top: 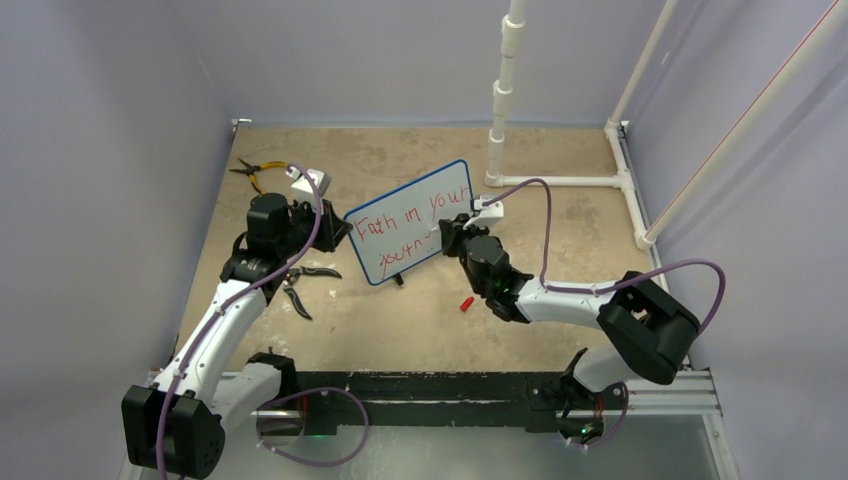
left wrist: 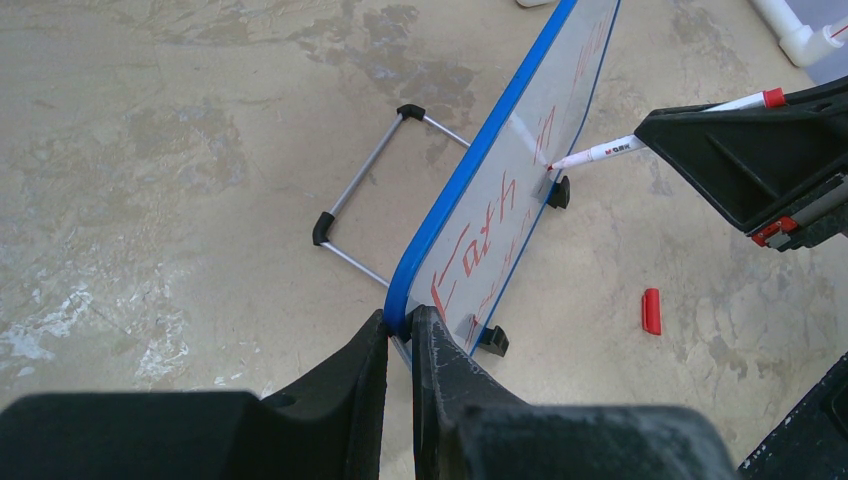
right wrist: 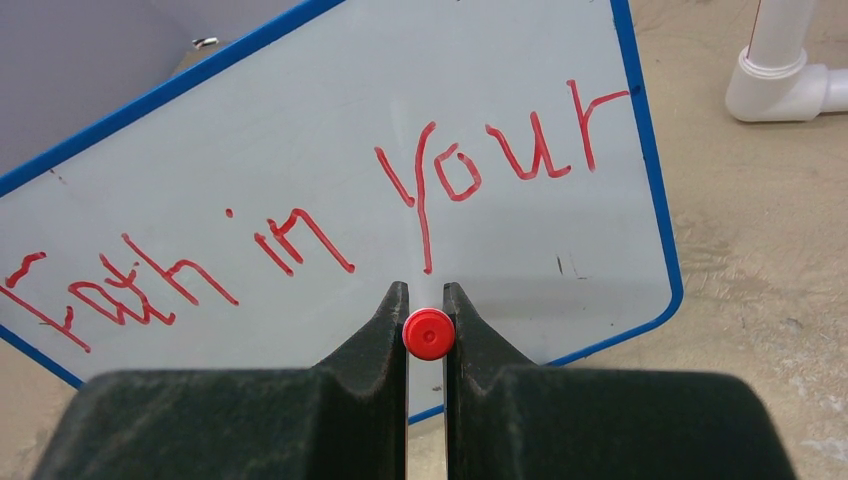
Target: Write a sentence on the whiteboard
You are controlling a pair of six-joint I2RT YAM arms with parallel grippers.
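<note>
The whiteboard (top: 410,222) with its blue frame stands tilted on two black feet at mid-table. Red lettering (top: 400,218) reads "Faith in your" with a part second line "journ" below; the top line shows in the right wrist view (right wrist: 300,240). My left gripper (top: 335,232) is shut on the whiteboard's left edge (left wrist: 420,270). My right gripper (top: 447,234) is shut on a white marker with a red end (right wrist: 429,334); its tip touches the board's face (left wrist: 600,152). The second line is hidden in the right wrist view.
A red marker cap (top: 466,302) lies on the table in front of the board, also in the left wrist view (left wrist: 651,311). Black pliers (top: 300,285) and yellow-handled pliers (top: 258,170) lie left. A white pipe frame (top: 560,180) stands at the back right.
</note>
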